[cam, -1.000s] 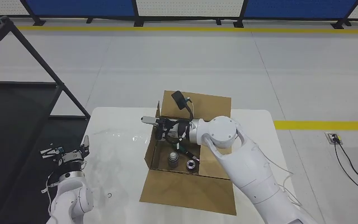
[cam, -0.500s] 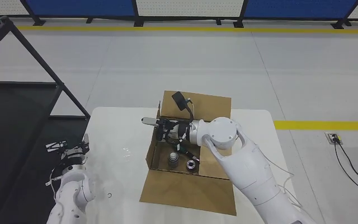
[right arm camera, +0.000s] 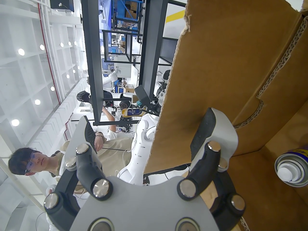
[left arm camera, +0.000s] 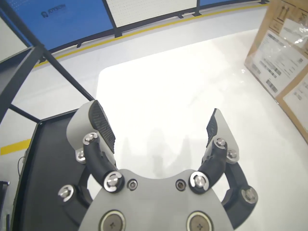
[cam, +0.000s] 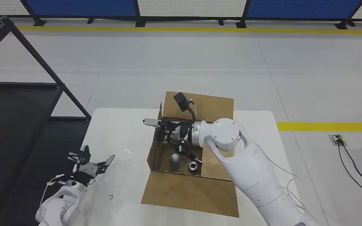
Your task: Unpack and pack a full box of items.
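An open cardboard box (cam: 215,107) stands on the white table (cam: 121,130), its flaps folded outward. Inside it are a spray can (cam: 175,161) (right arm camera: 292,167) and a second round item (cam: 193,166). My right gripper (cam: 157,124) (right arm camera: 148,115) is open at the box's left wall (right arm camera: 216,56), one finger outside the cardboard and one inside. My left gripper (cam: 96,160) (left arm camera: 155,108) is open and holds nothing, low over the table's left part, well apart from the box (left arm camera: 281,56).
A black metal rack (cam: 34,96) stands off the table's left side. The box's front flap (cam: 189,192) lies flat toward the near edge. A small dark speck (cam: 111,197) sits on the table near my left arm.
My left gripper has swung from pointing toward the back at the table's left edge to pointing back and to the right, over the table. The right arm and the box have stayed put.
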You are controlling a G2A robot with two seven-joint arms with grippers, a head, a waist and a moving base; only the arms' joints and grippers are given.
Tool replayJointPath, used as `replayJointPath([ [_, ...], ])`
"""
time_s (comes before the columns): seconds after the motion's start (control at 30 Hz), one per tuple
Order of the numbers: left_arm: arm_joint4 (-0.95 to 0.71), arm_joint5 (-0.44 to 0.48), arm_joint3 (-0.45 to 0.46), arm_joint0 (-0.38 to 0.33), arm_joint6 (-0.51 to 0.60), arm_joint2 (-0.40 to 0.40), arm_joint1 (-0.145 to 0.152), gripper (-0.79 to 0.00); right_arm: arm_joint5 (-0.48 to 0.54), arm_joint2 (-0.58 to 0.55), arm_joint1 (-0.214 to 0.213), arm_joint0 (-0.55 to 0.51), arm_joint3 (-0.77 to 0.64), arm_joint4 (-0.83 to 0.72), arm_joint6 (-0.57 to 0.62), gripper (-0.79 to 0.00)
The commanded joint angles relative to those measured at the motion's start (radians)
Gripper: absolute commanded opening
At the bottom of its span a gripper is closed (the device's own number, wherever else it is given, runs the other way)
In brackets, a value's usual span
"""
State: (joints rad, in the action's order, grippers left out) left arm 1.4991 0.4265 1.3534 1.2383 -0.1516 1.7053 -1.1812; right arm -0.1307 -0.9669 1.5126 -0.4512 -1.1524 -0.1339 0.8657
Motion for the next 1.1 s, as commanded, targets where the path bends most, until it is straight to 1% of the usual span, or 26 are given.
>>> replayJointPath([
  [0.0, 0.031, 0.008, -0.008, -0.018, 0.003, -0.028, 0.0, 0.0, 0.002, 0.001, 0.0, 0.001, 0.001, -0.001, -0.001, 0.0],
  [0.07, 0.073, 0.007, -0.016, -0.037, 0.01, -0.054, 0.002, 0.0, 0.005, 0.001, 0.0, 0.0, 0.002, -0.001, -0.001, 0.0],
  [0.13, 0.131, -0.041, -0.02, -0.05, 0.004, -0.072, 0.002, 0.0, 0.006, -0.001, 0.0, -0.002, 0.002, -0.001, -0.001, 0.0],
  [0.17, 0.14, -0.054, -0.02, -0.051, 0.001, -0.074, 0.002, 0.0, 0.007, -0.003, -0.001, -0.004, 0.001, -0.002, -0.002, 0.0],
  [0.33, 0.14, -0.054, -0.02, -0.051, 0.001, -0.074, 0.002, 0.0, 0.011, -0.017, -0.006, -0.02, -0.013, -0.002, -0.005, 0.0],
  [0.43, 0.201, -0.106, -0.008, -0.045, 0.019, -0.098, 0.002, 0.0, 0.01, -0.021, -0.008, -0.028, -0.02, 0.001, -0.004, 0.0],
  [0.5, 0.215, -0.092, -0.001, -0.043, 0.014, -0.125, 0.001, 0.0, 0.007, -0.022, -0.009, -0.03, -0.024, 0.002, -0.004, 0.0],
  [0.63, 0.244, -0.101, -0.005, -0.054, 0.017, -0.167, -0.002, 0.0, 0.005, -0.022, -0.01, -0.03, -0.027, 0.004, -0.003, 0.0],
  [0.83, 0.283, -0.233, -0.055, -0.11, 0.051, -0.238, -0.017, 0.0, 0.008, -0.022, -0.011, -0.03, -0.027, 0.001, -0.002, 0.0],
  [0.9, 0.274, -0.258, -0.083, -0.137, 0.064, -0.26, -0.023, 0.0, 0.009, -0.022, -0.011, -0.031, -0.027, 0.001, -0.005, 0.0],
  [1.0, 0.262, -0.267, -0.119, -0.179, 0.075, -0.288, -0.03, 0.0, 0.009, -0.024, -0.012, -0.033, -0.028, 0.0, -0.006, 0.0],
  [1.07, 0.243, -0.293, -0.144, -0.208, 0.091, -0.302, -0.037, 0.0, 0.009, -0.025, -0.012, -0.034, -0.03, 0.001, -0.005, 0.0],
])
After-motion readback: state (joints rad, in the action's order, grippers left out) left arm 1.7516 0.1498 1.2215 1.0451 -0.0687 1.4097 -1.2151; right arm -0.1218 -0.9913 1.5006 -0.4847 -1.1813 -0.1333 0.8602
